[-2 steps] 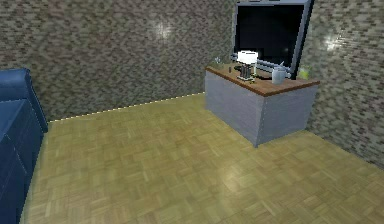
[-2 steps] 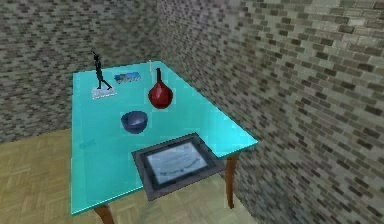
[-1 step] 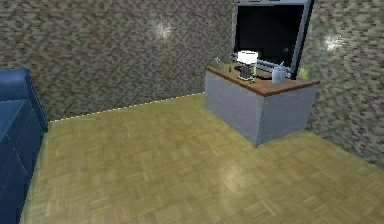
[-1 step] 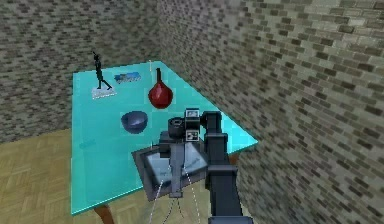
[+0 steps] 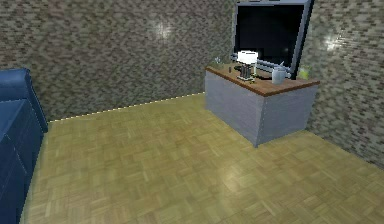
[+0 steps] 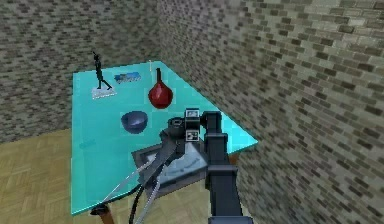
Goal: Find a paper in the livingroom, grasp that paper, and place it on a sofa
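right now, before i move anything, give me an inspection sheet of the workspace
surface: turquoise table
job's things: flat grey thing lying on the table, cannot tell if it is the paper; blue sofa at the forward view's left edge
clutter: dark figurine, flat blue thing, red vase and blue bowl, all on the table
grippers: gripper seen at the flat grey thing; cannot tell whether it holds anything
cables: some curving down from the gripper
surroundings: wood floor, brick walls, grey cabinet with a lamp, dark screen behind it

Red vase (image 6: 159,94), blue bowl (image 6: 134,121), figurine (image 6: 98,70), turquoise table (image 6: 100,150)
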